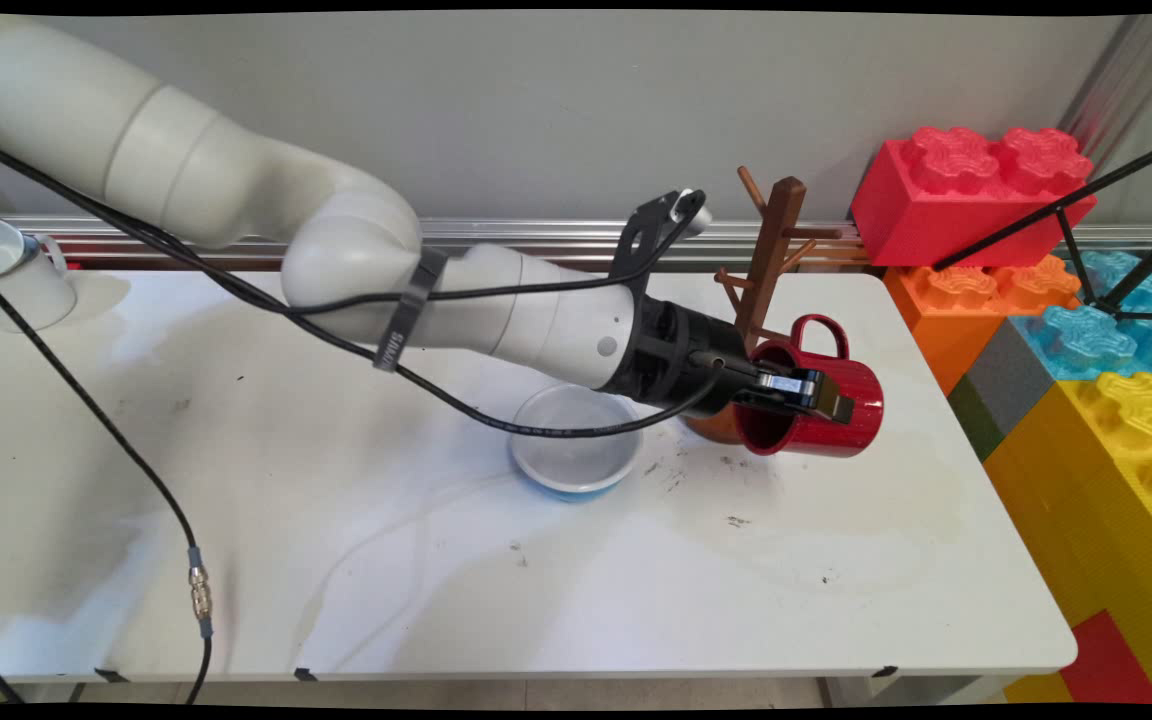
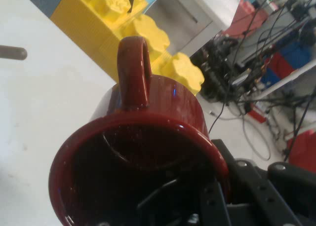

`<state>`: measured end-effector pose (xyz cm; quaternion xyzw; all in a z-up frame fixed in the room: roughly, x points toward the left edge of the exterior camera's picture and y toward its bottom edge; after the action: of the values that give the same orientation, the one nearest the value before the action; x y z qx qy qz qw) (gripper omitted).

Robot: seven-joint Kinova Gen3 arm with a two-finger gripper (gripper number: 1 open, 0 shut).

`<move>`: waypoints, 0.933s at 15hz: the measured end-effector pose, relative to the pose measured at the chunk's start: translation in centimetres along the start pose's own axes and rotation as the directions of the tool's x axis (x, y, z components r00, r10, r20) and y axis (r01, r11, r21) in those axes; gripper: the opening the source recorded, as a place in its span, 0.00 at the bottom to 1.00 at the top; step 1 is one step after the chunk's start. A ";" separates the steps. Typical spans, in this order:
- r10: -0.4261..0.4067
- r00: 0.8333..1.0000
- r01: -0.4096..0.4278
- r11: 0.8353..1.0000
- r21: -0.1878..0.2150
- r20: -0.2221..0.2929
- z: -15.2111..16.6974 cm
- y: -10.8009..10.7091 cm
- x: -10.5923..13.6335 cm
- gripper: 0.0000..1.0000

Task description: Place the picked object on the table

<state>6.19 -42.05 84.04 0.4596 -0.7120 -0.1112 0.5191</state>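
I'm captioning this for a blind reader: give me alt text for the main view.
The tool grips the rim of a red mug, held on its side above the white table beside a wooden mug tree. A bowl sits below the arm.

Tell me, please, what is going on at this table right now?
The gripper is shut on a red mug's rim, holding it on its side above the table, handle up. The mug hangs beside a wooden mug tree. A white bowl sits under the arm.
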 end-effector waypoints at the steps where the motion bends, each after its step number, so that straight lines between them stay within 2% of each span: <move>1: 0.010 1.000 -0.010 1.000 0.008 0.010 -0.3 0.2 0.3 0.00; 7: 0.088 0.993 -0.093 0.994 0.060 0.073 -1.7 1.4 2.3 0.00; 14: 0.204 0.968 -0.219 0.971 0.097 0.148 -2.6 3.4 5.3 0.00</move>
<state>6.33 -43.39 90.74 0.4008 -0.7961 -0.0461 0.4511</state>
